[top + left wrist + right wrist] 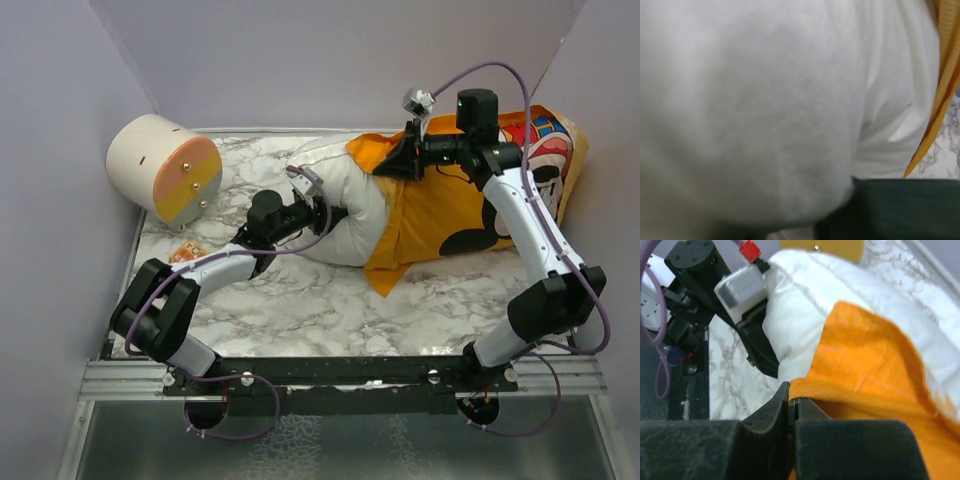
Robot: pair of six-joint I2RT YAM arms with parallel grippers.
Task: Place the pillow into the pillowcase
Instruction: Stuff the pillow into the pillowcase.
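Note:
The white pillow (pixel 345 205) lies across the marble tabletop, its right part inside the orange pillowcase (pixel 450 215), which shows a Mickey face. My left gripper (pixel 322 212) is pressed into the pillow's bare left end. In the left wrist view the pillow (pixel 765 100) fills the frame, with one dark finger (pixel 905 210) low right and the pillowcase edge (pixel 945 75) at far right. The grip itself is hidden. My right gripper (pixel 400 165) is at the case's open mouth. Its jaws (pixel 790 390) are shut on the orange hem (pixel 870 355), beside the pillow (pixel 805 295).
A cream-and-orange cylinder (pixel 165 168) lies at the back left. A small orange packet (pixel 188 252) lies by the left arm. Lilac walls close in the back and both sides. The pillowcase's closed end leans on the right wall. A metal rail (pixel 340 375) runs along the near edge.

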